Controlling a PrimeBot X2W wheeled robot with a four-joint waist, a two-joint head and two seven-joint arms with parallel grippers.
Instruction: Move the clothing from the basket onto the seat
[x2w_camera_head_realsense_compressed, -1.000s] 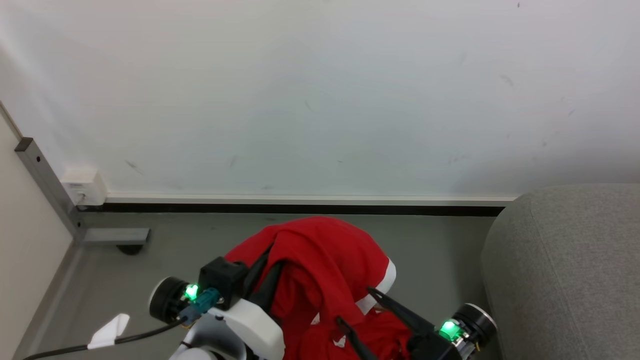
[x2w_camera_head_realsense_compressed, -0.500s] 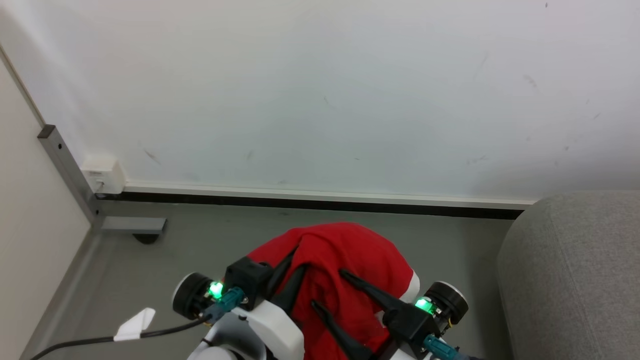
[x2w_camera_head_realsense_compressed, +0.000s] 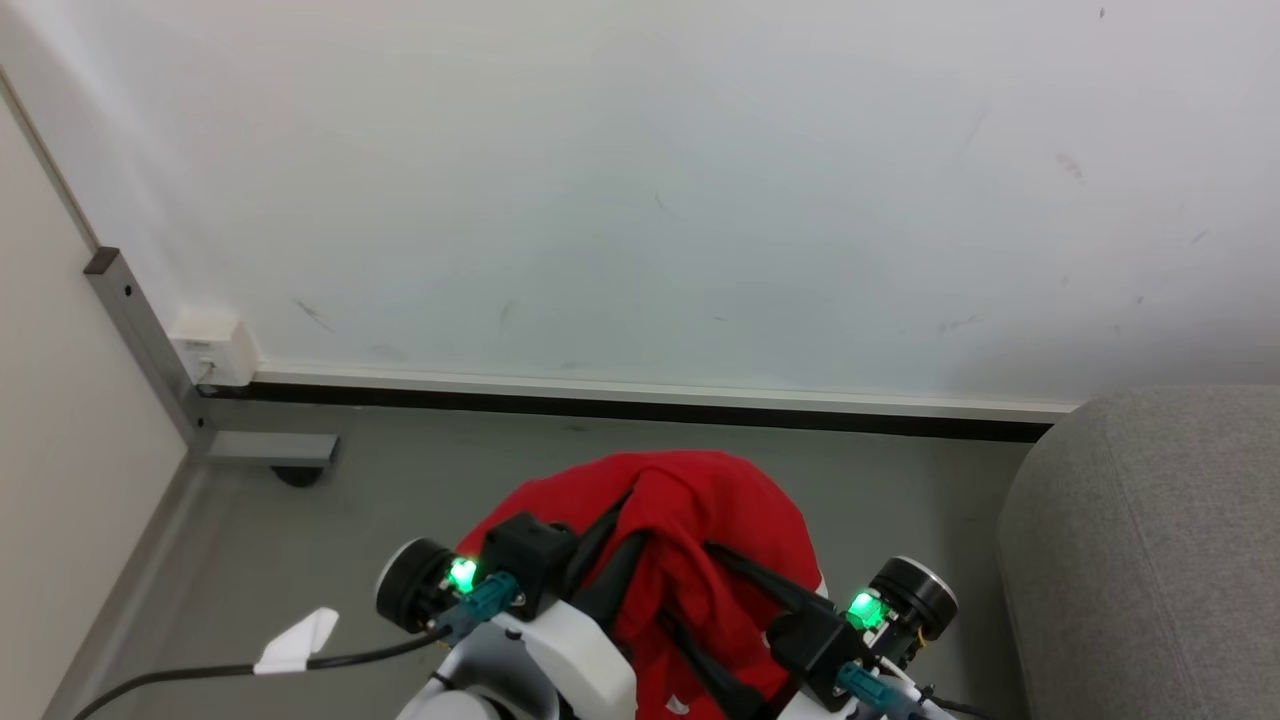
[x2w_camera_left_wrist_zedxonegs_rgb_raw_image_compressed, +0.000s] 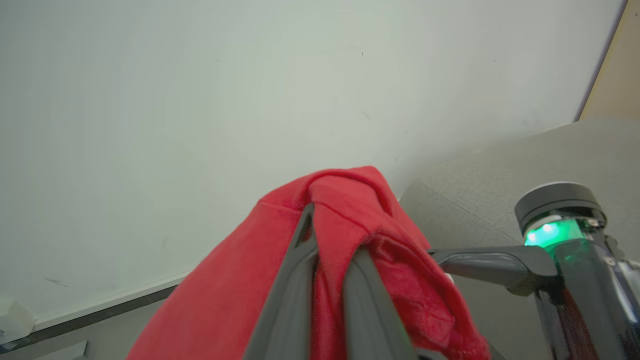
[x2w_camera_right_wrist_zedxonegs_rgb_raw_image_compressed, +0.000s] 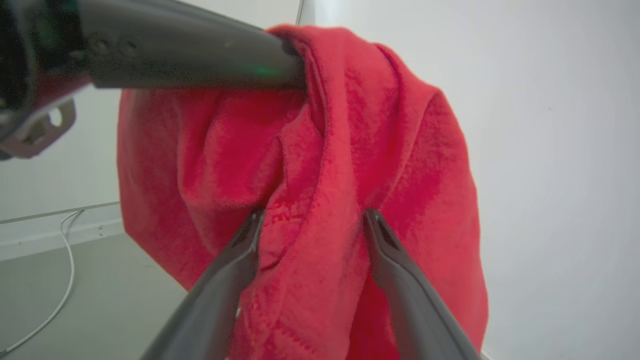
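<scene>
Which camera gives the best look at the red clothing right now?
Right wrist view: the clothing hangs large from the left gripper, right gripper jaws open astride a fold. Head view: grippers partly cover it. Left wrist view: its pinched top.

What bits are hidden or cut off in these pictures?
- Head view: the bottom of the clothing is cut off by the lower edge.
- Left wrist view: red folds partly cover the fingertips of the left gripper.
- Head view: the seat runs off the right edge.
- Right wrist view: cloth in front of the right gripper hides whatever is behind it.
</scene>
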